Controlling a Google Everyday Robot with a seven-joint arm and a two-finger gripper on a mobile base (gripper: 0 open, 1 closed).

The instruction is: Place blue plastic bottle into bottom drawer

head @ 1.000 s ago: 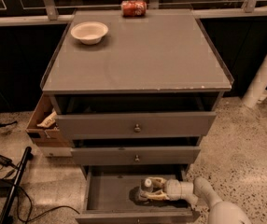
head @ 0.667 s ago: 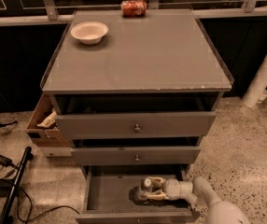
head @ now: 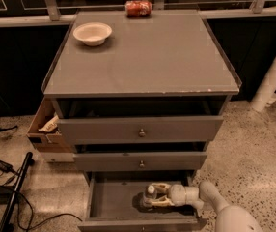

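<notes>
The bottom drawer (head: 113,200) of the grey cabinet is pulled open. Inside it, right of the middle, the blue plastic bottle (head: 151,190) shows its white cap and part of its clear body. My gripper (head: 150,196) reaches into the drawer from the right. Its pale fingers (head: 161,203) lie on either side of the bottle and are shut on it, low over the drawer floor. The rest of the bottle is hidden by the fingers.
A white bowl (head: 92,33) and a red soda can (head: 138,8) sit on the cabinet top (head: 143,57). The two upper drawers (head: 140,129) stand slightly open. A cardboard box (head: 44,129) stands left of the cabinet. Cables and a black pole (head: 13,192) lie on the floor at left, and a white post (head: 273,76) stands at right.
</notes>
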